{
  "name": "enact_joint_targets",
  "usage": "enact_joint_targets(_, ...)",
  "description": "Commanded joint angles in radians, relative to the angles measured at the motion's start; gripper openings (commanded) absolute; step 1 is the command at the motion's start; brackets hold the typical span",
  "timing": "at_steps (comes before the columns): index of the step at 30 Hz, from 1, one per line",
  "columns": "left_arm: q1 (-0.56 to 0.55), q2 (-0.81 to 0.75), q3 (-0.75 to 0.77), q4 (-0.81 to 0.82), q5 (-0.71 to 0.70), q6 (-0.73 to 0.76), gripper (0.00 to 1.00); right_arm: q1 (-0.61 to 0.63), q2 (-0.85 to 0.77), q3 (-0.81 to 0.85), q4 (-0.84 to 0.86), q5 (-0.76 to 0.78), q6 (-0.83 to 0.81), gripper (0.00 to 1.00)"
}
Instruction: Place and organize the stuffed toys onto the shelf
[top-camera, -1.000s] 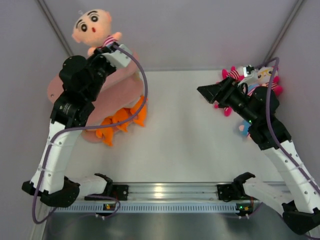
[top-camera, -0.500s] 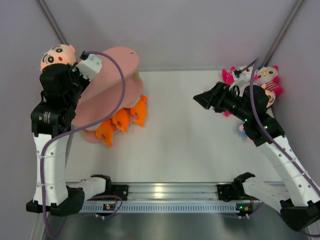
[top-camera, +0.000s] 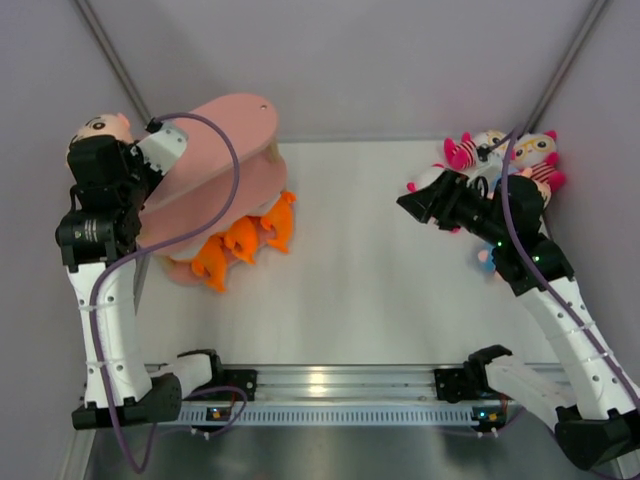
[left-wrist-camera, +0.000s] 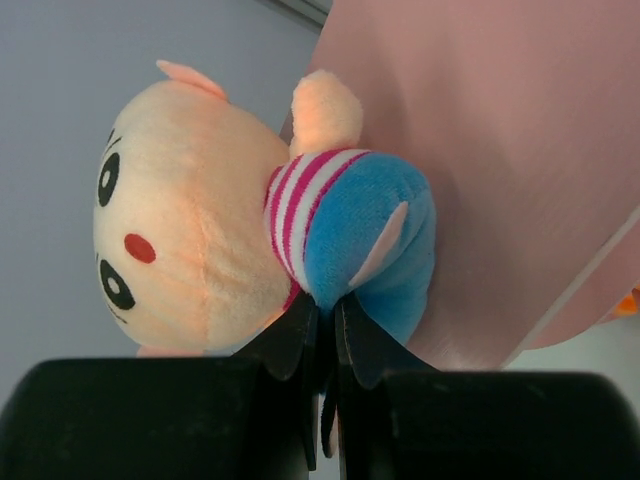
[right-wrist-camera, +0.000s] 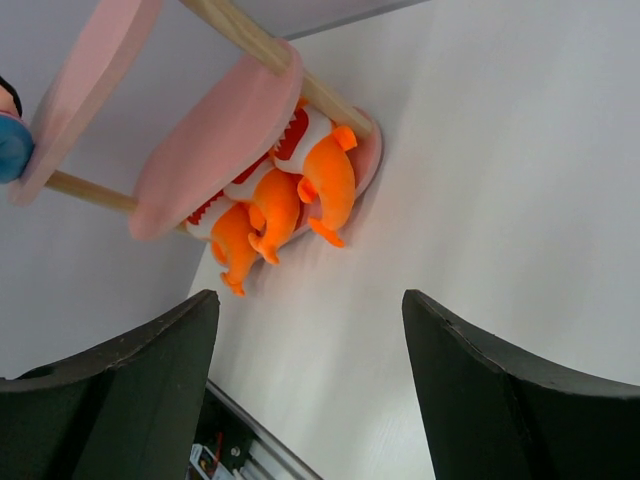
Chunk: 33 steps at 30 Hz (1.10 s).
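My left gripper (left-wrist-camera: 325, 305) is shut on the blue pants of a peach-headed boy doll (left-wrist-camera: 200, 220) in a red-white striped shirt. It holds the doll against the left end of the pink shelf's top board (left-wrist-camera: 500, 150). From above, the doll's head (top-camera: 100, 127) shows at the far left of the shelf (top-camera: 230, 125). My right gripper (top-camera: 420, 200) is open and empty above the table, in front of white pink-eared toys (top-camera: 535, 150) piled at the back right. The right wrist view shows the shelf (right-wrist-camera: 220, 140) beyond my open right gripper (right-wrist-camera: 310, 330).
Three orange plush animals (top-camera: 240, 240) lie on the shelf's bottom board, also in the right wrist view (right-wrist-camera: 320, 180). Part of another toy (top-camera: 485, 258) peeks from under my right arm. Grey walls close in on both sides.
My left arm swung the boy doll from above the shelf's back to its left end and lower. My right gripper sank a little.
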Motion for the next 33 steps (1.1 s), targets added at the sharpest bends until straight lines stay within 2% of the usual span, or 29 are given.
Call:
enact_joint_targets(1,0.015,-0.017,0.011,-0.073,0.062,0.027,0.04,-0.036,-0.015,0.007,0.019,-0.019,-0.020,0.75)
enact_joint_targets(3,0.013,-0.026,0.002,-0.073,0.088,0.025,0.06,-0.046,-0.002,0.009,0.009,-0.025,-0.020,0.76)
enact_joint_targets(5,0.013,-0.031,0.000,-0.070,0.102,0.015,0.14,-0.065,0.009,0.007,-0.014,-0.023,-0.020,0.80)
enact_joint_targets(6,0.015,-0.037,0.000,-0.070,0.107,0.013,0.34,-0.072,0.011,0.006,-0.026,-0.013,-0.019,0.82)
enact_joint_targets(7,0.013,-0.037,-0.001,-0.072,0.107,0.012,0.43,-0.088,0.008,0.000,-0.035,0.028,-0.019,0.85)
enact_joint_targets(8,0.015,-0.043,0.000,-0.070,0.107,0.013,0.50,-0.097,0.005,-0.012,-0.047,0.056,-0.020,0.91)
enact_joint_targets(9,0.015,-0.046,0.000,-0.070,0.135,0.012,0.63,-0.120,0.002,-0.023,-0.069,0.088,-0.028,0.94)
enact_joint_targets(10,0.015,-0.047,0.002,-0.070,0.145,0.010,0.68,-0.134,-0.006,-0.034,-0.081,0.165,-0.028,0.97)
enact_joint_targets(12,0.013,-0.052,0.029,-0.069,0.169,-0.010,0.77,-0.172,-0.015,-0.083,-0.090,0.219,-0.026,0.99)
enact_joint_targets(13,0.013,-0.047,0.048,-0.069,0.204,-0.027,0.98,-0.234,-0.026,-0.103,-0.106,0.265,-0.007,0.99)
enact_joint_targets(14,0.013,-0.023,0.072,-0.067,0.220,-0.051,0.98,-0.275,-0.032,-0.146,-0.113,0.280,0.016,0.99)
enact_joint_targets(15,0.013,-0.011,0.136,-0.059,0.235,-0.121,0.98,-0.380,-0.040,-0.173,-0.095,0.288,0.039,0.99)
enact_joint_targets(18,0.013,0.038,0.222,-0.008,0.286,-0.244,0.98,-0.503,-0.051,-0.265,-0.075,0.349,0.092,0.99)
enact_joint_targets(21,0.013,0.060,0.230,0.058,0.324,-0.327,0.98,-0.659,-0.028,-0.310,-0.089,0.388,0.135,0.99)
enact_joint_targets(27,0.013,0.134,0.285,0.100,0.461,-0.432,0.98,-0.775,-0.032,-0.373,-0.075,0.553,0.149,0.99)
enact_joint_targets(33,-0.007,0.157,0.264,0.100,0.524,-0.418,0.98,-0.884,0.046,-0.428,0.070,0.518,0.133,0.99)
